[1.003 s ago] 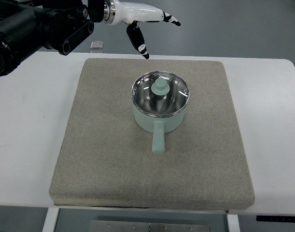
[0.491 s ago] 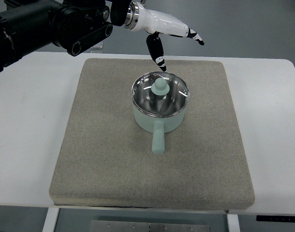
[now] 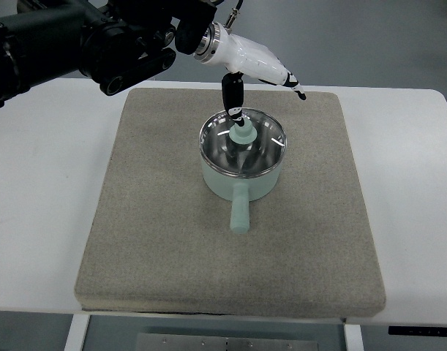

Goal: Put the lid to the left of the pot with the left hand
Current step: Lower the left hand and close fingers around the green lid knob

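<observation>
A mint-green pot [image 3: 241,183] stands in the middle of the grey mat [image 3: 150,219], its handle pointing toward the near edge. A glass lid [image 3: 263,142] with a steel rim and a mint knob [image 3: 242,134] sits on the pot. My left hand [image 3: 263,91], white with black-tipped fingers, hangs over the far rim of the pot, its arm entering from the upper left. The thumb [image 3: 232,99] points down just behind the knob, while the other fingers reach out to the right, spread apart. The hand holds nothing.
The mat lies on a white table [image 3: 40,190], with bare mat on both sides of the pot. The dark left arm [image 3: 84,44] crosses the table's far left corner.
My left hand has travelled to the right and downward, from beyond the mat's far edge to just above the pot's lid. The pot and lid have stayed in place.
</observation>
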{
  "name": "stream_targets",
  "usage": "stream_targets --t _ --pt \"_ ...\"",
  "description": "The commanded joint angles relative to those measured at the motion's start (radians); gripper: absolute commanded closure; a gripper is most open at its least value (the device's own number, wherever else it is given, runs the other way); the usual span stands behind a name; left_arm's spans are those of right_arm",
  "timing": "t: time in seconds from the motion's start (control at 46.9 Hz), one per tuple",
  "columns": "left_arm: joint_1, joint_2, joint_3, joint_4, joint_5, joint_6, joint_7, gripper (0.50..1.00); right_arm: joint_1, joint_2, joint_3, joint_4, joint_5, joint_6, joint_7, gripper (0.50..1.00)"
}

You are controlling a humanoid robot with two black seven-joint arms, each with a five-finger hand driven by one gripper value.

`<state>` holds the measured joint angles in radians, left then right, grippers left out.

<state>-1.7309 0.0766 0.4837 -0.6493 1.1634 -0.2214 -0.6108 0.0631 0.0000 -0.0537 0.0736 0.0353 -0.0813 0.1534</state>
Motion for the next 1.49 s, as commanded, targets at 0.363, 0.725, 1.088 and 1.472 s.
stream_targets --t 0.363,0.725,1.088,1.472 --pt "-0.002 0.025 -0.003 -0.001 0.059 -0.006 0.0 0.508 0.0 0.0 0.0 0.0 0.0 0.0 0.0 0.579" --pt "-0.029 0.058 -0.008 -0.03 0.056 -0.01 0.0 0.508 0.0 0.0 0.0 0.0 0.0 0.0 0.0 0.579" --pt "-0.042 0.094 0.0 -0.151 0.088 -0.021 0.0 0.508 0.0 0.0 0.0 0.0 0.0 0.0 0.0 0.579" --pt "-0.029 0.095 0.003 -0.136 0.11 -0.021 0.0 0.506 0.0 0.0 0.0 0.0 0.0 0.0 0.0 0.579"
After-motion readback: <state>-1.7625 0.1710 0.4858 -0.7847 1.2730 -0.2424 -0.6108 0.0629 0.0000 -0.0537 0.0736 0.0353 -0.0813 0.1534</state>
